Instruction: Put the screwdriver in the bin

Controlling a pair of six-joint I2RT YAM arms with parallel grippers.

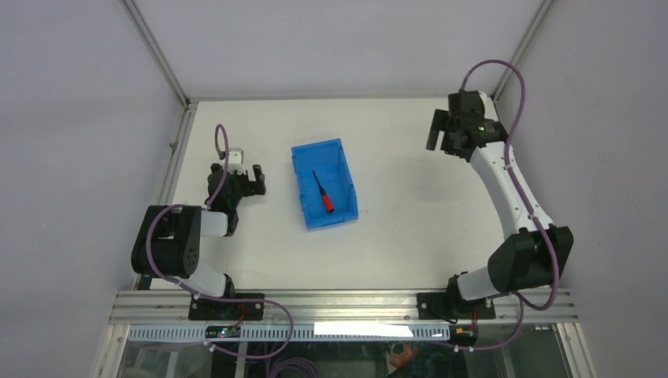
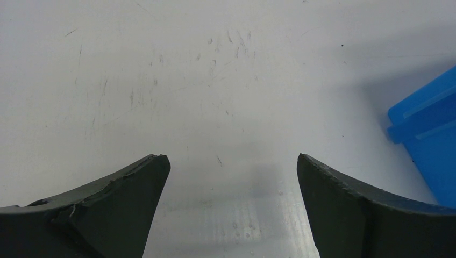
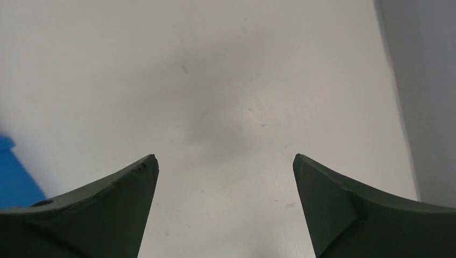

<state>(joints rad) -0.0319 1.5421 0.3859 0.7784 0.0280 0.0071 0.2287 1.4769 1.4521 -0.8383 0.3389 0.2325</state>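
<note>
The blue bin (image 1: 342, 172) stands in the middle of the table. The screwdriver (image 1: 324, 194), red handle and thin black shaft, lies inside it on the floor. My left gripper (image 1: 250, 179) is open and empty, low over the table to the left of the bin; a corner of the bin (image 2: 427, 129) shows at the right edge of the left wrist view, beyond my gripper (image 2: 232, 161). My right gripper (image 1: 439, 131) is open and empty, raised at the far right of the table, well away from the bin. The right wrist view shows my gripper (image 3: 225, 159) over bare table, with a sliver of the bin (image 3: 13, 174) at the left.
White enclosure walls stand at the left, back and right; the right wall (image 3: 425, 80) shows close to my right gripper. A metal frame rail (image 1: 346, 303) runs along the near edge by the arm bases.
</note>
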